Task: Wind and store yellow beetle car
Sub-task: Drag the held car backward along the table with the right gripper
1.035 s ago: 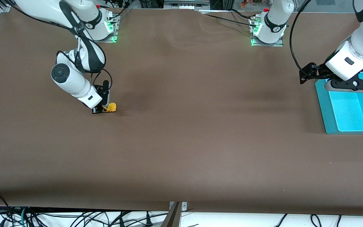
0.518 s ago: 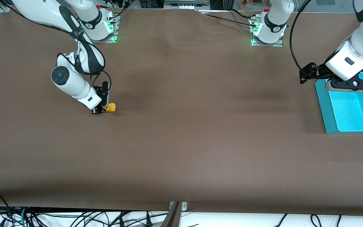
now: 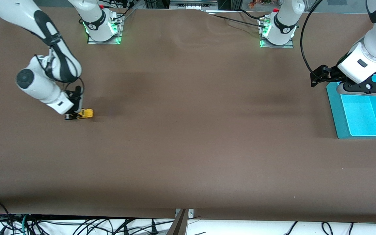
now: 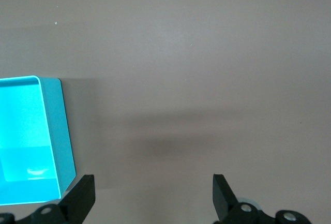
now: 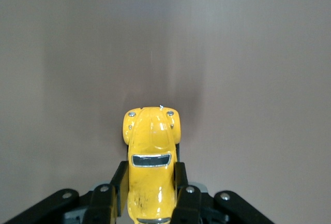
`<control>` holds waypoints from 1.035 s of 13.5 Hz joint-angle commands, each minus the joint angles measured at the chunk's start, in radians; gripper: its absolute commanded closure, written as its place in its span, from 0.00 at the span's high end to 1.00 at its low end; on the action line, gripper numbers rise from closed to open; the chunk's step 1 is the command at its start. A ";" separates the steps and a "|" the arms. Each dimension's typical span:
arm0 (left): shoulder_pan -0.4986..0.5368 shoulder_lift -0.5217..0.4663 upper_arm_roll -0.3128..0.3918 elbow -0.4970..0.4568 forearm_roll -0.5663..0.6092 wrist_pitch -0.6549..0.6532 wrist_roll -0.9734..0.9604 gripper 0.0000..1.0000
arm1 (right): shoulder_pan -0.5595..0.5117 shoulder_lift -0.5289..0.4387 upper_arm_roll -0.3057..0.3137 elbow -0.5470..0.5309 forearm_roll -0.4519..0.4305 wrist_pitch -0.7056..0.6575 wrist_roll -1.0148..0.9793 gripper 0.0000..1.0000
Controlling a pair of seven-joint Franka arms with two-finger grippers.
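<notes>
1. Front view: the right gripper point(image 3: 77, 115) was clamped on the car point(image 3: 86, 113), low at the table point(image 3: 188, 137) toward the right arm's end; whether the wheels touched the cloth I could not tell from here; the bin point(image 3: 361, 114) sat toward the left arm's end, well apart from the car, with no car in it; so I judged the grasp done and the storing wholly left; whether any winding was done I could not tell; the left gripper point(image 3: 364, 87) hung over the bin's rim nearest the bases, that arm waiting.

2. Left wrist view: the left gripper's fingers point(image 4: 83, 195) stood spread wide with nothing between them; below lay bare table and a corner of the bin, its floor showing no car.

3. Right wrist view: the car point(image 5: 151, 162) sat nose outward between the right gripper's fingers point(image 5: 120, 180), pinched at its flanks around the cabin; it was bright glossy yellow, rounded, with a dark chrome-edged windscreen and small silver headlamps; a few dark scuffs marked the roof; the wheels were hidden from this angle.
</notes>
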 commanded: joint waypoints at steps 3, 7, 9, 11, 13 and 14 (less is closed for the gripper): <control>0.002 -0.007 0.003 0.012 -0.002 -0.020 0.027 1.00 | -0.104 0.039 -0.028 -0.018 -0.002 0.003 -0.134 0.04; 0.002 -0.005 0.003 0.012 -0.002 -0.020 0.027 1.00 | -0.104 0.033 -0.002 0.005 0.001 -0.029 -0.126 0.36; 0.002 -0.005 0.003 0.012 -0.002 -0.020 0.027 1.00 | -0.104 0.036 0.023 0.052 0.003 -0.086 -0.126 0.76; 0.002 -0.005 0.003 0.012 -0.002 -0.020 0.027 1.00 | -0.104 0.037 0.055 0.124 0.017 -0.160 -0.123 1.00; 0.002 -0.005 0.003 0.012 -0.002 -0.020 0.027 1.00 | -0.101 0.033 0.077 0.207 0.024 -0.275 -0.093 1.00; 0.002 -0.005 0.003 0.012 -0.002 -0.020 0.027 1.00 | -0.099 0.027 0.087 0.239 0.023 -0.318 -0.080 1.00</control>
